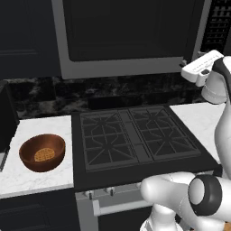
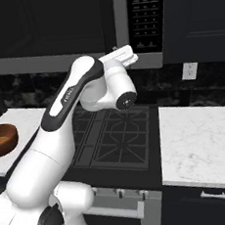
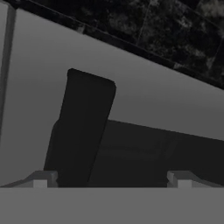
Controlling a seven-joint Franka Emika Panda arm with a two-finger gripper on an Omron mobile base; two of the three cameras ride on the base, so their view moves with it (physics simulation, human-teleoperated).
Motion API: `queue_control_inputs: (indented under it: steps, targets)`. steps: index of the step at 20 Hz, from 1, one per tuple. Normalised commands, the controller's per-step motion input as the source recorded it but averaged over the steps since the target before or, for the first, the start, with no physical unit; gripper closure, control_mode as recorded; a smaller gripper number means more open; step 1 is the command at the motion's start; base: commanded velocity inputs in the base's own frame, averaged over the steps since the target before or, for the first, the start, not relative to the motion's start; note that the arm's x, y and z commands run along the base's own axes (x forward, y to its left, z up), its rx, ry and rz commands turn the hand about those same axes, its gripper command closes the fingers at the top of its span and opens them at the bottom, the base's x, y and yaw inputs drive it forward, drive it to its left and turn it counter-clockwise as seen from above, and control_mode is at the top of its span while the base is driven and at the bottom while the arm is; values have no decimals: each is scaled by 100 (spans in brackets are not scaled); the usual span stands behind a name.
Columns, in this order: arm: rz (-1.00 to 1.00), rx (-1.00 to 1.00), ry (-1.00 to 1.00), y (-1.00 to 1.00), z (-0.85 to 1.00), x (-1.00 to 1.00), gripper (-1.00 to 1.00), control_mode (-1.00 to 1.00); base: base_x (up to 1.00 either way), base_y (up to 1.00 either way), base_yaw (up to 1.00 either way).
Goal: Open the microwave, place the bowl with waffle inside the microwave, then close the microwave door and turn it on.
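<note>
The microwave (image 1: 113, 67) hangs above the stove, and its dark glass door (image 1: 126, 31) lies flush in the frame. My gripper (image 3: 112, 179) is raised to the door's lower right corner, next to the button panel (image 2: 146, 17). It is open, its fingertips (image 3: 41, 179) wide apart. The dark handle bar (image 3: 83, 127) rises between them, nearer the left fingertip, and no contact shows. The white hand (image 1: 200, 67) covers that corner in both base views. The reddish-brown bowl (image 1: 43, 153) with the waffle (image 1: 44, 154) in it rests on the left counter, far from my gripper.
A black gas stove (image 1: 135, 135) lies under the microwave. A white marble counter (image 2: 201, 139) stretches to its right below a wall outlet (image 2: 189, 70). A dark appliance (image 1: 6, 122) stands at the left counter's far edge, beside the bowl.
</note>
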Motion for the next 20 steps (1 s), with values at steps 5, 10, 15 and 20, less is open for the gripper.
queue_control_inputs:
  steps: [5,10,15,20]
  targets:
    - [-2,1,-6,0,0,0,-100,-100,0,0,0]
    - [-3,0,-6,0,0,12,-100,-100,0,0,0]
    - [-3,2,-3,0,1,20,-100,-100,0,0,0]
    - [-3,4,0,0,5,30,-100,-100,0,0,0]
